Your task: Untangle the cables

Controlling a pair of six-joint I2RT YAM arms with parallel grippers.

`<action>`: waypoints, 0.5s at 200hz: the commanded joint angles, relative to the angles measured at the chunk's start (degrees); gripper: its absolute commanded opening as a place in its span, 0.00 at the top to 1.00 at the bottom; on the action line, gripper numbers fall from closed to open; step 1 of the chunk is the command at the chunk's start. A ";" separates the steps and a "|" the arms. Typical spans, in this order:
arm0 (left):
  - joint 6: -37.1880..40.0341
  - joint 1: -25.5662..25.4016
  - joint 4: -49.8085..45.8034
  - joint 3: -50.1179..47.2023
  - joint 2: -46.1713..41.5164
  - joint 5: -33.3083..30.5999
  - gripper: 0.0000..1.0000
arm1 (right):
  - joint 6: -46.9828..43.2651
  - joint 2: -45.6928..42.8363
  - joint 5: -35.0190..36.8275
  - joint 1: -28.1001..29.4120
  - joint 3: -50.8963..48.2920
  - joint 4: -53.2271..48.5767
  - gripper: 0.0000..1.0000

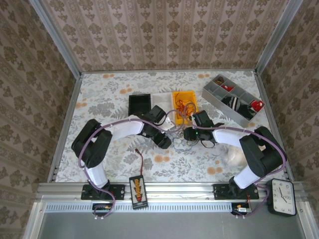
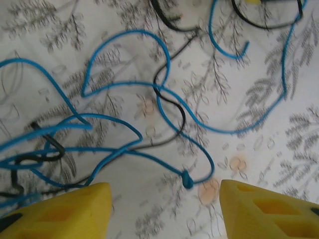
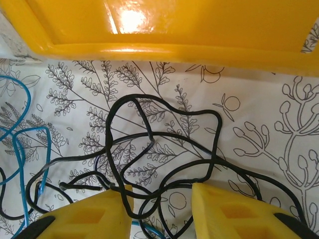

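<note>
Floral tablecloth (image 1: 99,99). The cables (image 1: 182,143) lie tangled on the near side of the yellow bin (image 3: 149,50); the left gripper (image 2: 162,188) is spread, empty, over blue loops (image 2: 164,107); the right gripper (image 3: 162,193) is half-spread astride black strands (image 3: 164,135). Risk: pinching several strands tightens the knot.

Beige wallpaper (image 1: 164,30) with brown damask stripes covers the back and both side walls, edged by pale metal posts (image 1: 55,36). The tabletop (image 1: 99,97) wears a white cloth (image 1: 124,164) printed with grey and orange flowers; a metal rail (image 1: 174,188) crosses the lower frame
</note>
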 commanded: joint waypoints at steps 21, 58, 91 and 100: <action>-1.16 -0.23 2.60 3.37 2.07 1.94 0.41 | 0.64 -0.52 2.01 -0.60 -1.51 -2.86 0.63; -0.87 -0.51 1.93 5.03 3.06 2.92 0.33 | 0.07 -0.48 2.01 -0.77 -1.29 -3.07 0.63; -0.82 -0.53 1.62 7.03 4.97 3.22 0.33 | -0.01 -0.66 1.99 -1.04 -1.25 -2.96 0.63; -1.10 -0.50 0.82 8.15 5.90 3.26 0.35 | -0.06 -0.66 2.01 -1.08 -1.25 -2.93 0.63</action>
